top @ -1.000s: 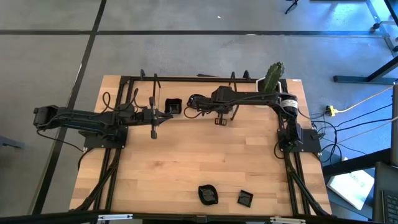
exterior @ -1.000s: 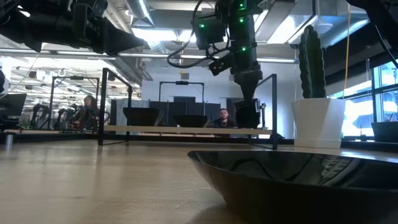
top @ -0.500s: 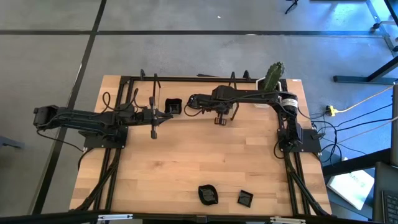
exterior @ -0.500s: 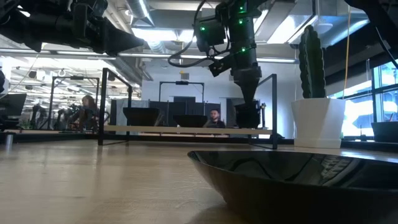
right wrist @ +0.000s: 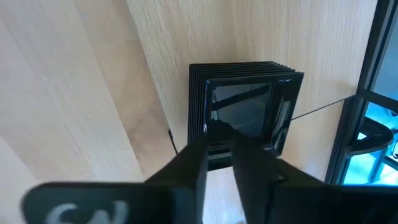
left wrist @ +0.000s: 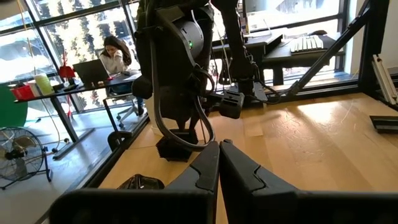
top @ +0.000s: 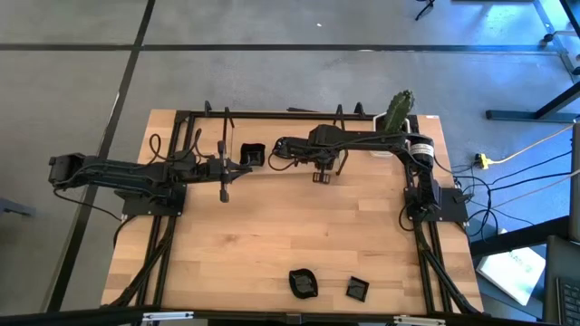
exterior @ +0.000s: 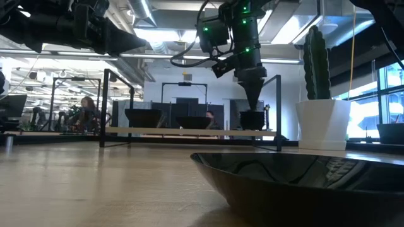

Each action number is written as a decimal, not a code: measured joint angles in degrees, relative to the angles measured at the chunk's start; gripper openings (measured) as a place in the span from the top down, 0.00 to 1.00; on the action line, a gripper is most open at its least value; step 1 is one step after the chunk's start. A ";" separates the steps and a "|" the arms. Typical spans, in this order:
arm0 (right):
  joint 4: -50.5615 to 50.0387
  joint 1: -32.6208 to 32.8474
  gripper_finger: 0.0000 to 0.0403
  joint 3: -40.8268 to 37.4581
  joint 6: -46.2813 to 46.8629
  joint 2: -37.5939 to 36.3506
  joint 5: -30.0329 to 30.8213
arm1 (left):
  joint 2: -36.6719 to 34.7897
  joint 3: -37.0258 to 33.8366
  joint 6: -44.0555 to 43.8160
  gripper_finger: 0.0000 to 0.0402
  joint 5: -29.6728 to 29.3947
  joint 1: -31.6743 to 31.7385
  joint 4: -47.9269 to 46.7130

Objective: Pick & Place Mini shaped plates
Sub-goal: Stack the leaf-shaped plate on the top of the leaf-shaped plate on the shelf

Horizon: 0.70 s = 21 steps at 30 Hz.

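my right gripper [right wrist: 219,152] hangs over a stack of square mini plates [right wrist: 244,111] at the far edge of the bench [top: 272,235], near the middle of the black frame [top: 290,115]. its two fingers [right wrist: 186,168] stand a little apart, their tips just over the near rim of the top plate, and nothing is held between them. from table height that gripper [exterior: 252,108] points straight down at the stack [exterior: 252,120].

my left gripper [left wrist: 219,147] is closed, fingers pressed together and empty, held well above the bench on the left side, pointing toward the stack from just beside it [top: 224,170].

two more mini plates lie well apart from the stack, at the near edge of the bench: a wavy-rimmed plate [top: 304,283] and a small square plate [top: 357,290] just beside it. the wavy one fills the foreground of the low view [exterior: 303,183].

a white pot with a green cactus [top: 399,111] stands at the far right corner of the bench. a person sits at a desk [left wrist: 115,59] in the room beyond.
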 joint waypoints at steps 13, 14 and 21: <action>-1.65 1.39 0.71 2.96 1.85 -0.34 0.43 | 0.01 0.00 0.09 0.98 0.00 0.00 0.00; -1.83 2.24 0.71 3.65 1.56 -0.83 0.80 | 0.00 0.00 0.09 0.98 0.00 0.02 0.00; 8.33 14.03 0.83 2.56 -1.57 -14.49 7.53 | 0.01 0.00 0.11 0.99 0.00 0.00 0.00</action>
